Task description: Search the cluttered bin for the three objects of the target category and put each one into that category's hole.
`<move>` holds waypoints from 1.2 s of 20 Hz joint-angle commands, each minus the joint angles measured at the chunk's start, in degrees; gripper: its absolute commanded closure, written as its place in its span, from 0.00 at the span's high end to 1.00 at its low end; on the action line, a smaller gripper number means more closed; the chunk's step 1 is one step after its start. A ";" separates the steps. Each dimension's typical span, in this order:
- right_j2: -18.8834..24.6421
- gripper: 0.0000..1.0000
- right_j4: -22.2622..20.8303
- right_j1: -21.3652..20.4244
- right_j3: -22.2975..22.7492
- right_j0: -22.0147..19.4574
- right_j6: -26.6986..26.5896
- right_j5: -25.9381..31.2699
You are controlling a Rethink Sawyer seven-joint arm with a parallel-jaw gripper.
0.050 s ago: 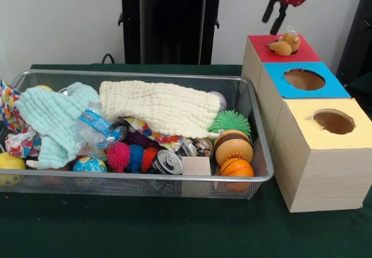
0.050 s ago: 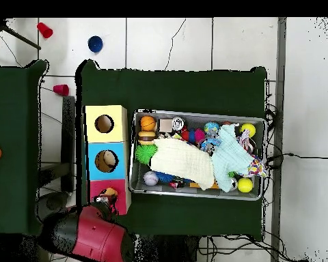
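Observation:
My gripper (image 1: 274, 14) hangs open at the top right, just above the red-topped box (image 1: 256, 42). A tan plush toy (image 1: 285, 43) sits in that box's hole, apart from the fingers. Seen from overhead, the gripper (image 2: 106, 200) is over the same toy (image 2: 111, 193) on the red box (image 2: 95, 185). The wire bin (image 1: 139, 75) holds a cream cloth (image 1: 157, 107), a mint cloth (image 1: 55, 118), a green spiky ball (image 1: 231, 121), a toy burger (image 1: 232, 146), a small basketball (image 1: 236, 168), a can (image 1: 167, 162) and a globe ball (image 1: 89, 165). The cloths hide whatever lies beneath them.
A blue-topped box (image 1: 325, 86) and a yellow-topped box (image 1: 302, 115) stand in a row with the red one, right of the bin. The overhead view shows cups (image 2: 95, 44) on the floor and a second green table (image 2: 9, 136) beside the boxes.

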 commanded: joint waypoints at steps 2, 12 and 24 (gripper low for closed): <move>2.37 1.00 -5.41 -5.71 -4.30 -6.36 -2.83 5.87; 10.15 1.00 -1.75 -3.16 -3.03 -7.67 5.52 -4.33; 11.97 1.00 3.25 3.90 -6.71 -5.18 11.91 -10.15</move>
